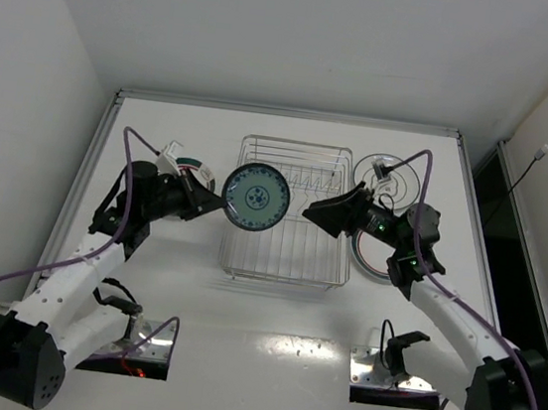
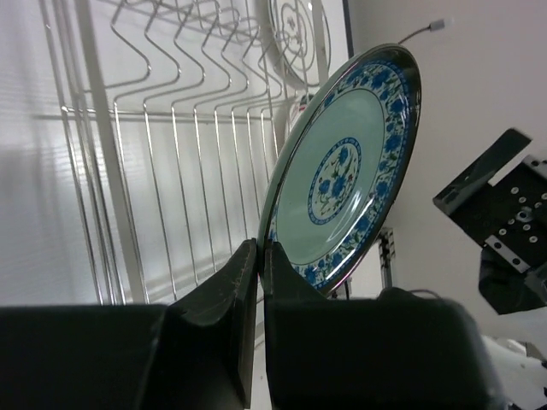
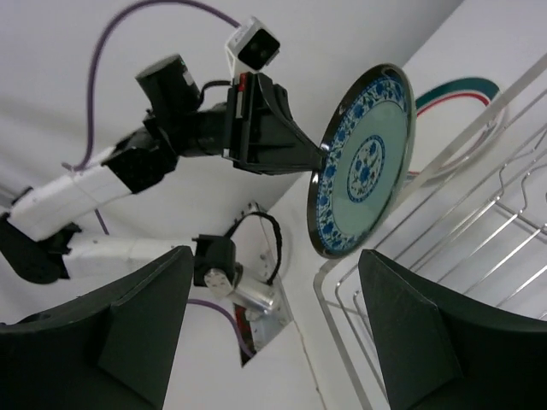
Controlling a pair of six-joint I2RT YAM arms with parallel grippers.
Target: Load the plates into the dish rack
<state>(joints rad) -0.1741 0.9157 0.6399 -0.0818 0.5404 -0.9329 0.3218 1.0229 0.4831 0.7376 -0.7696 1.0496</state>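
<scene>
- The white table (image 1: 266, 354) bears the dish rack (image 1: 283, 279) at its middle.
- The grey-motif plate (image 1: 403, 171) lies by the rack's far right corner.
- Two banded plates (image 1: 372, 265) (image 1: 194, 167) seem to lie flat, mostly hidden by the arms.
- The teal-blue plate (image 1: 255, 198) is held face up, off the table, at the rack's left side.
- The left gripper (image 1: 222, 202) pinches its rim.
- The right gripper (image 1: 308, 212) is spread, empty.

Four plates: one teal-blue plate (image 1: 256, 197) pinched in the left claw (image 1: 219, 204), one banded plate (image 1: 196, 166) just behind that claw, one grey-motif plate (image 1: 390, 171) beyond the right claw (image 1: 309, 211) and a second banded plate (image 1: 369, 260) (partly hidden) behind it. One dish rack (image 1: 280, 279). Two claws.
</scene>
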